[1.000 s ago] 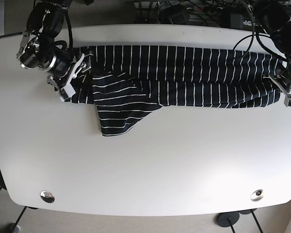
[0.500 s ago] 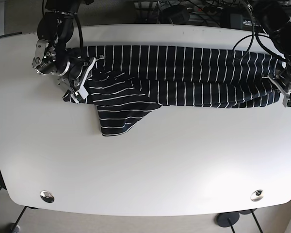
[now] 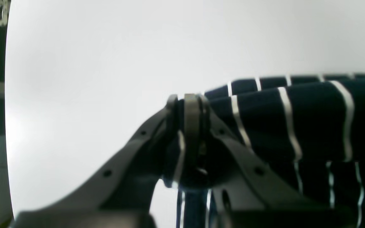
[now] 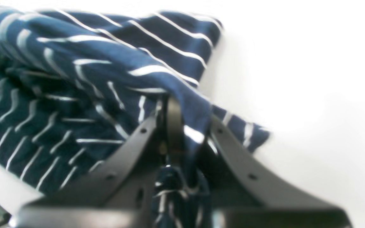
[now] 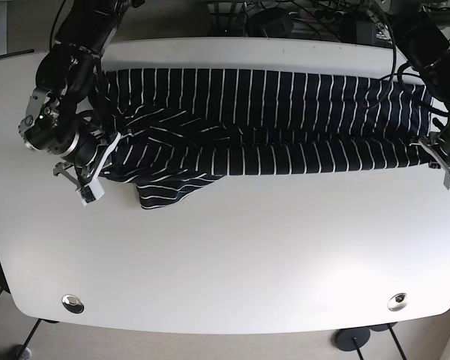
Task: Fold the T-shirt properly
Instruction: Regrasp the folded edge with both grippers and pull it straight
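A navy T-shirt with thin white stripes (image 5: 270,124) lies stretched across the far half of the white table (image 5: 232,255). My left gripper (image 5: 448,166) is at the shirt's right end, shut on its edge; the wrist view shows the striped cloth (image 3: 296,120) pinched between the closed fingertips (image 3: 192,110). My right gripper (image 5: 90,180) is at the shirt's left end, shut on a fold of the cloth (image 4: 182,95), which drapes over the fingers (image 4: 171,120). A sleeve flap (image 5: 169,191) hangs toward the near side.
Cables and dark equipment (image 5: 307,19) sit behind the table's far edge. Two round metal fittings (image 5: 73,303) (image 5: 397,301) are set in the table near its front edge. Bare white tabletop lies in front of the shirt.
My right gripper has pulled the shirt's left end toward the near-left. My left gripper has shifted slightly toward the near side. The shirt's front edge now lies lower and more stretched.
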You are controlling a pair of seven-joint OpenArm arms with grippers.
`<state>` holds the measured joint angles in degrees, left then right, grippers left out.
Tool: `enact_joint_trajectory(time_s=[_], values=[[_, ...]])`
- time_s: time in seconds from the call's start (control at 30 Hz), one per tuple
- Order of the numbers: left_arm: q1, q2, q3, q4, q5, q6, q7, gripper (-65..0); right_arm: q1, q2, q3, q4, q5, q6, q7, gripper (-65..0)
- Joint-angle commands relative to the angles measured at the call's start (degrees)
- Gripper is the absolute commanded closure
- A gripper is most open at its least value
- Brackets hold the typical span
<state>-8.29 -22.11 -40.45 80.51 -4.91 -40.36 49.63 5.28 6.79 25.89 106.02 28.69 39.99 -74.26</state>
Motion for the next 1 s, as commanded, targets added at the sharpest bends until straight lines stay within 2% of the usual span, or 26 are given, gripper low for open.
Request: enact_joint_trajectory(time_s=[0.03, 0.13, 0.33, 0.6, 0.87, 1.0], values=[[-2.0, -1.4, -0.4, 1.2, -0.1, 0.4, -1.0, -0.4, 2.6, 0.6, 1.8, 1.0, 0.2, 0.01, -2.2, -1.7], [-3.3, -1.5, -0.4, 1.2, -0.1, 0.4, -1.0, -0.4, 3.5, 0.6, 4.3, 3.7, 0.3, 0.01, -5.3, -1.7], [-3.0, -2.1, -1.4, 4.5, -0.1, 0.4, -0.9, -0.4, -2.4, 0.9, 8.5, 6.2, 9.8, 0.01, -5.7, -1.6], [2.3, -2.3, -2.5, 4.7, -0.1, 0.4, -0.9, -0.4, -15.3, 1.0, 9.0, 6.2, 15.1, 0.01, -5.7, -1.6], [9.6, -2.3, -5.2, 4.7, -0.1, 0.4, -1.1, -0.4, -22.8, 1.0, 9.7, 6.0, 15.7, 0.01, -4.4, -1.7], [12.4, -2.3, -5.2, 4.6, -0.1, 0.4, -1.2, -1.4, -24.2, 2.1, 9.7, 5.9, 15.7, 0.01, -4.4, -3.2]])
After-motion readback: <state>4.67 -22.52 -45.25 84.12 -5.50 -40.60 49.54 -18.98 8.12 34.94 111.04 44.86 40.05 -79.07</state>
